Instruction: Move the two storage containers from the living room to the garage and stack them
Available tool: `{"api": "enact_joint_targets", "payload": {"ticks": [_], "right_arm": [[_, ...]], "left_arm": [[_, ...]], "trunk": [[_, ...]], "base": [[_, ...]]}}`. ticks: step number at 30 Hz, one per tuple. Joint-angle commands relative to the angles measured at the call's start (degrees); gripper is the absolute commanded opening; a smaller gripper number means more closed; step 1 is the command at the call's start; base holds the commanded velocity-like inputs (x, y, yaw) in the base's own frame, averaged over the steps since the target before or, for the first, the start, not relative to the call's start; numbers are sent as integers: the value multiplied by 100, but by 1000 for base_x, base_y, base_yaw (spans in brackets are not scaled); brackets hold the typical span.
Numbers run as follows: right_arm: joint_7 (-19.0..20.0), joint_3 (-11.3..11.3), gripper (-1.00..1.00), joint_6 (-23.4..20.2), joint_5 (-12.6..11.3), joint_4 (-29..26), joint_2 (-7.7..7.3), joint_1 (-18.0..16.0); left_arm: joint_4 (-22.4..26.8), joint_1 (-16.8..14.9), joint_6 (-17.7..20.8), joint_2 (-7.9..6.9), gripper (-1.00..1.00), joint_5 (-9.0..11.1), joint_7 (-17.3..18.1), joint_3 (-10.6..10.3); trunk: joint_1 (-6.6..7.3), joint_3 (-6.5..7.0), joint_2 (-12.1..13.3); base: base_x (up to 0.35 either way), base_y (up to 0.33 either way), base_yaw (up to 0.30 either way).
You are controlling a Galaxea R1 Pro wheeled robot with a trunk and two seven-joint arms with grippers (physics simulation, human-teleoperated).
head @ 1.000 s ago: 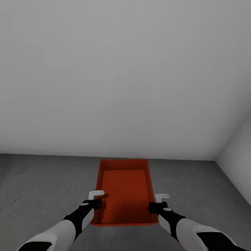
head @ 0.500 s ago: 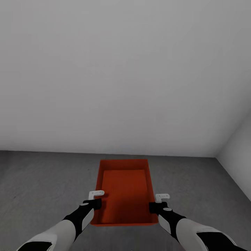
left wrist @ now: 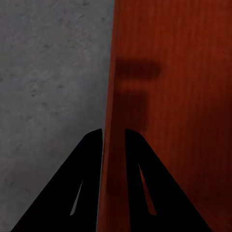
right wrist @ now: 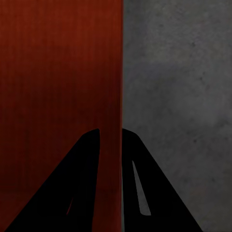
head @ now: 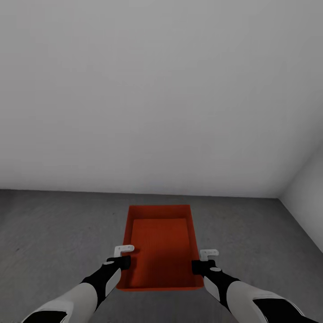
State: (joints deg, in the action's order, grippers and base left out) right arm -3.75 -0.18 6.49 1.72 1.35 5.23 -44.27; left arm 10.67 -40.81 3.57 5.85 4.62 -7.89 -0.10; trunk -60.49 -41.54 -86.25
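An orange-red storage container (head: 160, 246) hangs in front of me, lidless, held by both arms above the dark grey concrete floor (head: 54, 233). My left gripper (head: 122, 262) is shut on the container's left wall; in the left wrist view its two black fingers (left wrist: 92, 159) straddle the thin orange wall (left wrist: 112, 96). My right gripper (head: 197, 267) is shut on the right wall, whose edge (right wrist: 121, 72) runs between the black fingers (right wrist: 89, 164) in the right wrist view. The second container is out of view.
A plain grey wall (head: 157, 89) stands straight ahead and meets the concrete floor not far beyond the container. A second grey wall (head: 307, 202) closes the corner at the right. Open floor lies to the left.
The whole picture has shifted: the line where wall meets floor sits higher and more floor shows, so the camera has moved. The container and both grippers keep their places in the view.
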Motion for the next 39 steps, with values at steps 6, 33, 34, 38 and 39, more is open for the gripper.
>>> {"api": "enact_joint_targets", "payload": {"ticks": [6,33,34,38,39], "right_arm": [[-39,-56,-100,33,-52,24,-40,-3],[-39,-61,-100,35,-50,24,-40,-3],[-39,-61,-100,32,-50,24,-40,-3],[-39,-57,-100,32,-49,24,-40,-3],[-39,-58,-100,33,-49,24,-40,-3]], "left_arm": [[91,-5,37,-268,-100,-58,-114,256],[84,-6,38,-268,-100,-58,-116,256],[84,-6,38,-268,-100,-58,-116,256],[84,-6,38,-268,-100,-58,-116,256],[84,-6,38,-268,-100,-58,-116,256]], "trunk": [[-110,-150,-205],[-110,-398,-205],[-110,-407,-205],[-110,-444,-205],[-110,-453,-205]], "base": [[0,0,0],[0,0,0],[0,0,0],[0,0,0],[0,0,0]]}}
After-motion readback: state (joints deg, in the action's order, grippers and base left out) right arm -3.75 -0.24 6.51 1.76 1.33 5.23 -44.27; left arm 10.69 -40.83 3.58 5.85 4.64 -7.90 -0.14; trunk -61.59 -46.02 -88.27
